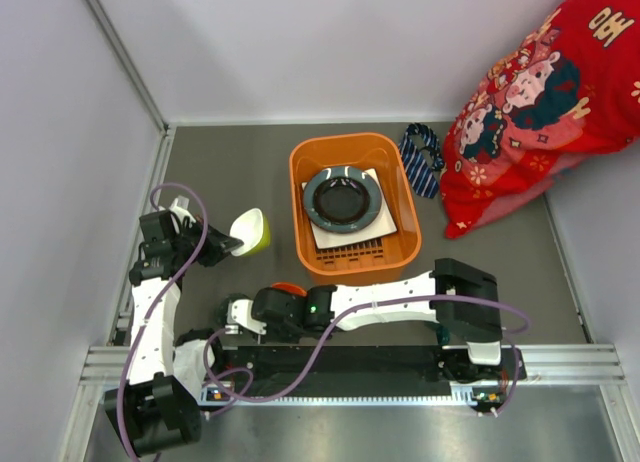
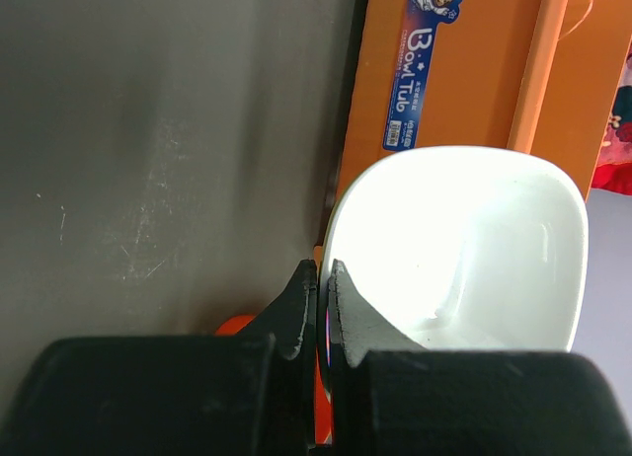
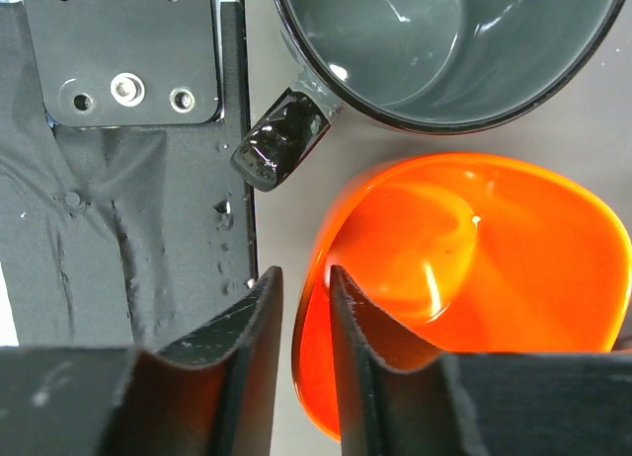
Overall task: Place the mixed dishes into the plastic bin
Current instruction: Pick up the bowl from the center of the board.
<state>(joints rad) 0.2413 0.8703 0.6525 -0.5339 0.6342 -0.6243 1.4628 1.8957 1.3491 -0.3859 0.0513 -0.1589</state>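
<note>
A grey table [image 1: 230, 172] sits boxed in by pale walls. At the left of the overhead view, the left gripper [image 2: 324, 280] is clamped on the rim of the white-lined bowl [image 2: 464, 249], which is tilted. At lower centre, the right gripper [image 3: 304, 290] straddles the rim of the orange bowl [image 3: 464, 268], beside a dark cup [image 3: 395, 32]; whether it pinches, I cannot tell. Right of both, at upper centre, sits the plastic bin [image 1: 340, 141], with the blue-grey plate [image 1: 343, 197] on the white square plate [image 1: 322, 238] inside. The held bowl should probably travel high over the bin's wall, then go down gently onto the plate before release.
</note>
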